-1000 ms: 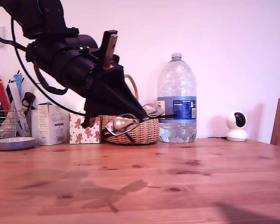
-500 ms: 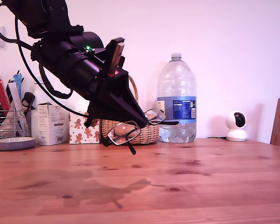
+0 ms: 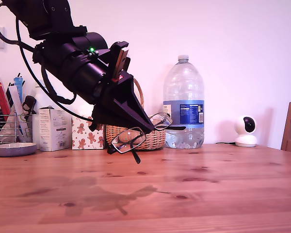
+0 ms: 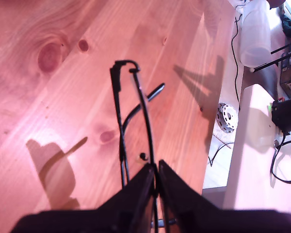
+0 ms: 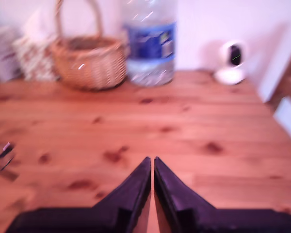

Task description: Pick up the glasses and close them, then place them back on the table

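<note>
So the glasses [image 3: 138, 135] are up in the air, well clear of the counter [image 3: 194, 194], pinched at the frame by our first tool [image 3: 149, 127]. In the first wrist view the glasses [image 4: 133, 116] stick straight out from the tool's [image 4: 156, 182] tips, which are squeezed nearly together on the thin black frame, and one temple arm angles off to the side. The lenses hang tilted in front of the wicker basket [image 3: 136, 133], throwing a shadow onto the planks below. Our second tool [image 5: 152, 167] is pressed shut with nothing between its tips, hovering over bare wood; its view is blurry. Behind, along the wall in the exterior view, there's a big water bottle [image 3: 184, 104], a small white camera [image 3: 245, 131] toward that view's right, and a gingerbread-print box [image 3: 87, 135] beside the basket.
</note>
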`<act>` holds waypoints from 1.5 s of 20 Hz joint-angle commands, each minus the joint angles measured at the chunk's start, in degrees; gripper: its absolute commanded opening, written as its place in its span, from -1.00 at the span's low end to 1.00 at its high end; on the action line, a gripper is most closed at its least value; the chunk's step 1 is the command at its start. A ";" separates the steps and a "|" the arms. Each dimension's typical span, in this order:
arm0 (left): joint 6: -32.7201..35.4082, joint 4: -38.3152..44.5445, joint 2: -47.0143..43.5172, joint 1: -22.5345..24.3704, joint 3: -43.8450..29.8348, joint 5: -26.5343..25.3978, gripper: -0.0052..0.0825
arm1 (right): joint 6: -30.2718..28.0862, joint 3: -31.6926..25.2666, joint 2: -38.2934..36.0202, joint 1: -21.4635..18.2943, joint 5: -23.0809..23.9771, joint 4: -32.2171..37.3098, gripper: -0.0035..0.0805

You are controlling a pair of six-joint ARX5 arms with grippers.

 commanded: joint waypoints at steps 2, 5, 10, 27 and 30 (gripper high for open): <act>0.44 0.81 2.71 -0.28 0.46 -0.59 -0.93 | 0.37 -0.39 0.15 -0.04 -0.17 2.10 -0.94; 0.39 1.42 5.68 -0.28 0.46 -0.57 -0.93 | 0.35 -0.39 0.15 -0.04 -0.33 2.27 -0.94; 0.39 1.62 9.88 -0.26 0.46 -0.59 -0.93 | 0.37 -0.39 0.15 -0.04 -0.66 2.29 -0.94; 0.37 4.04 10.60 -0.48 0.50 -7.85 -0.28 | 0.46 -0.39 0.17 -0.04 -1.75 2.45 -0.94; 0.39 2.36 10.56 -0.52 1.86 -8.04 -0.28 | 0.46 -0.39 0.17 -0.04 -1.81 2.56 -0.94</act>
